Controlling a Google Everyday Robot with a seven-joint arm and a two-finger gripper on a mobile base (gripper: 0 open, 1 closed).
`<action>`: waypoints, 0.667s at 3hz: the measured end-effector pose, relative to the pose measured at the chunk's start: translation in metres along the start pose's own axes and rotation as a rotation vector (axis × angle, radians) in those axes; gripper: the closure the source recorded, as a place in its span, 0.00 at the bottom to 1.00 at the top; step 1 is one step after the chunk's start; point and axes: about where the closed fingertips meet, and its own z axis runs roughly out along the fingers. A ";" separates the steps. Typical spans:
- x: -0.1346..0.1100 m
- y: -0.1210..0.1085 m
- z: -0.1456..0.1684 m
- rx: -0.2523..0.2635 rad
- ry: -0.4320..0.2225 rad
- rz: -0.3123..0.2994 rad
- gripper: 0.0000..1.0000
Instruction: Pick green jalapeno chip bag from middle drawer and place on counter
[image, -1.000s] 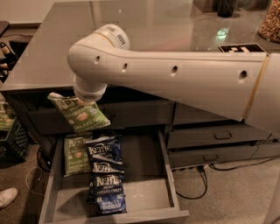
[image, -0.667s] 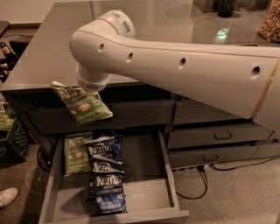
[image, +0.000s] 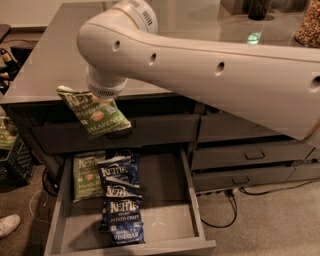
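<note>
Where the counter (image: 50, 65) meets its near left edge, the green jalapeno chip bag (image: 96, 114) hangs tilted in mid-air, grasped at its top by the gripper (image: 104, 96), which is hidden under the wrist. Below, a duller green bag (image: 86, 175) and dark blue bags (image: 122, 210) lie in the open middle drawer (image: 192, 200).

Brown carpet (image: 272, 225), closed grey side drawers (image: 250, 156), trailing black cable (image: 234, 207).

Glossy smooth grey counter (image: 55, 60), matt white plastic arm (image: 210, 75), gripper (image: 100, 100) beneath, on crinkly green jalapeno chip bag (image: 97, 117)
</note>
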 end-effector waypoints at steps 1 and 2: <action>-0.004 -0.020 -0.038 0.069 0.026 -0.011 1.00; -0.005 -0.044 -0.063 0.112 0.060 -0.032 1.00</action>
